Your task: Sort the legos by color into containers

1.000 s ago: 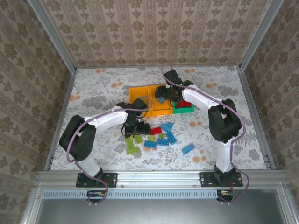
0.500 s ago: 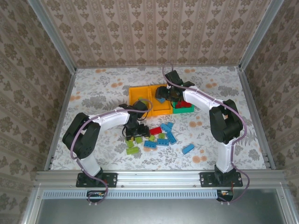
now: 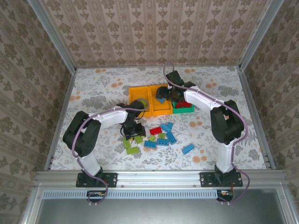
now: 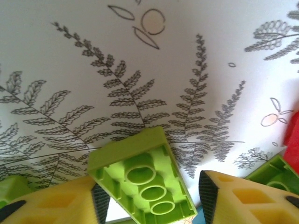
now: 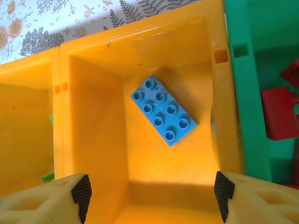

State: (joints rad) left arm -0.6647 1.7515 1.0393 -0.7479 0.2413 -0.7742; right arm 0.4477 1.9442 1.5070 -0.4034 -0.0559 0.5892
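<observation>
The biggest risk, we judged, lay with the lime brick [image 4: 145,182] just right of the leftmost loose brick [image 3: 159,137] on the table [image 3: 103,88]. It sat tilted with its hollow underside towards the wrist camera, nearer one finger than the other. An uneven squeeze could twist it or flick it out, and a lime neighbour just to its right could get nudged or caught. The left gripper [image 4: 154,203] had its fingers [image 4: 243,200] close on either side of that brick, but we could not tell whether they actually pinched it. A second worry was crowding. A sliver of lime showed in the left orange bin [image 5: 28,116], so this brick likely belonged there, right beside where the other arm hung. The left arm reached from its near-left base with the elbow bent out to the left, the forearm running rightwards and the wrist pointing down at the pile. The right arm bent at its elbow on the right and stretched far and left over the bins. The right gripper [image 5: 152,193] faced down with its fingers spread and nothing between them, above the middle orange bin [image 5: 93,116], where a blue brick [image 5: 164,110] lay. Red bricks [image 5: 280,112] sat in the green bin [image 5: 243,93] to the right.
</observation>
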